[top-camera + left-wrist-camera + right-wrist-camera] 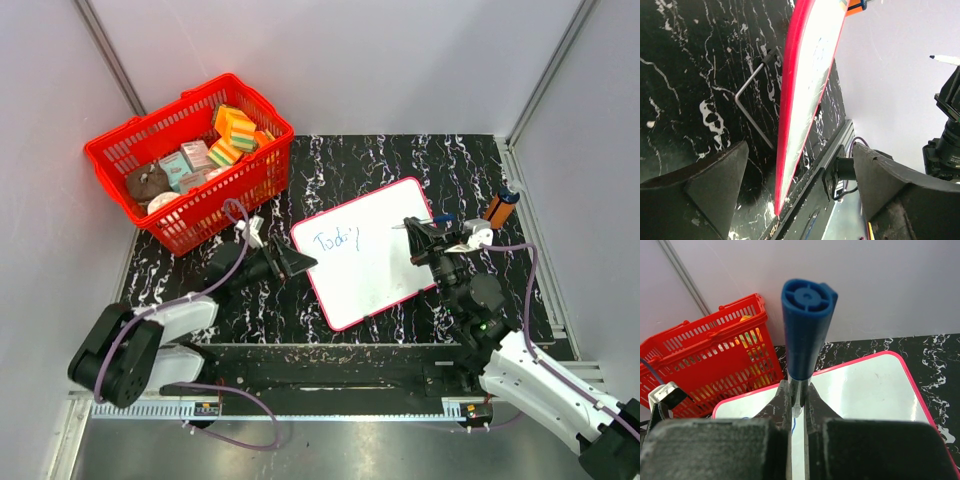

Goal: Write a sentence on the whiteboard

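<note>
Black, white-veined tabletop (400, 160) between pale walls carries everything. At the far left sits a red basket (215, 200) of sponges and boxes, out of the way. Next, the left gripper (298, 262) has its jaws spread wide, straddling the left edge of the whiteboard (385, 275) without pinching it (now closing to grip it). The board lies mid-table, and the sentence (336, 240) reads only "Today", near its left end. Right of that, the right gripper (425, 238) is clamped on a blue marker (807, 315), its tip aimed at the blank area past the word. I judge that most of the writing remains. Whether the tip touches, I cannot tell.
</note>
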Robot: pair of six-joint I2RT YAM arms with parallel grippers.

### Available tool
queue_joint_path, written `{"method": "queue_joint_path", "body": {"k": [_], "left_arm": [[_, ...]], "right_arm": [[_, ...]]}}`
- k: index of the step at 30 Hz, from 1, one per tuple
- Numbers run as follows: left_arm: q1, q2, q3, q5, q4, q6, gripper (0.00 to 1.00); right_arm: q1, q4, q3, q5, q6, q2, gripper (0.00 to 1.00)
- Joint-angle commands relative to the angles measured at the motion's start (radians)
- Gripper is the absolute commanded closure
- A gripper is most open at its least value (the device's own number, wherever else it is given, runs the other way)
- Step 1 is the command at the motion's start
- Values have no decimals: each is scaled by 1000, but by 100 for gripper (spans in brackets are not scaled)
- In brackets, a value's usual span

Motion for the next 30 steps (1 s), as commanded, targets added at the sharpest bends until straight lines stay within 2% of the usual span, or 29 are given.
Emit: {"method": "queue_joint_path", "body": {"k": [1,5,6,9,14,17,18,20,21,23,24,26,27,29,30], "left_arm": [[-15,68,60,13,189,-5,14],[-15,126,62,28,253,7,30],[-15,139,65,27,255,17,39],[-15,200,62,45,337,9,55],[-15,315,71,100,484,-17,62],[-15,341,84,128,509,-5,78],[-15,338,101,143,468,7,82],[-15,312,120,156,401,70,98],[-15,302,143,171,305,99,100],[-15,263,175,180,182,203,100],[-15,249,207,176,41,281,100],[-6,216,252,191,-105,371,100],[-1,206,271,192,-246,412,100],[1,193,322,206,-348,516,100],[2,194,348,218,-461,553,100]], "right_arm": [[-5,0,39,22,-8,-10,100],[-5,0,37,28,-13,-16,100],[-5,-1,36,30,-13,-14,100],[-5,0,34,33,-12,-13,100],[-5,-1,39,34,-18,-10,100],[-7,-7,39,36,-24,-13,100],[-5,-9,40,34,-24,-16,100],[-5,-15,37,31,-24,-19,100],[-5,-17,37,31,-22,-23,100],[-5,-26,39,31,-27,-28,100],[-5,-27,37,31,-27,-30,100],[-7,-37,40,30,-33,-36,100],[-7,-41,40,33,-35,-40,100],[-5,-44,36,36,-35,-46,100],[-7,-43,34,37,-35,-48,100]]}}
